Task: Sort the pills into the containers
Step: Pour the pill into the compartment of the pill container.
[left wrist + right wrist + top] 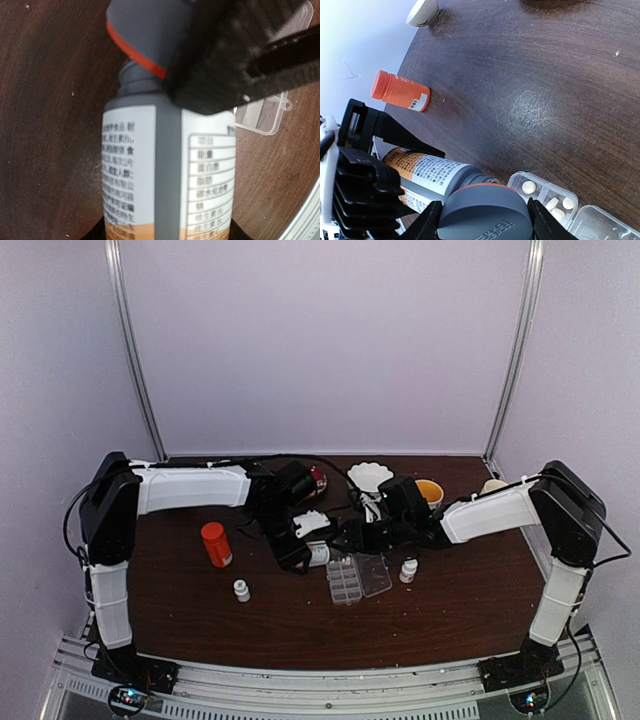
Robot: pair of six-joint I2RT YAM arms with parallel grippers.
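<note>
Gripping the grey-capped bottle (165, 165) by its body, the left hand (297, 552) aims its neck at the right hand (484, 216), which pinches the grey cap (475, 202). Just beside them on the table (450, 610), the pill box (345, 582) lies open, long axis near-to-far, lid flopped right, pills (529, 187) in its cells.

The dark brown wooden table (460, 610) shows fine scratches in the right wrist view. Read from above as a dial, a clear pill box (345, 582) lies near the centre with its lid folded open. A small white bottle (408, 570) stands just beside it at 3 o'clock. An orange-red bottle (215, 545) sits at 9 o'clock and another small white bottle (241, 590) at 8. A white scalloped dish (370, 476) is at 12, a yellow-orange bowl (430, 490) at 1, and a cream object (493, 485) at 2.
</note>
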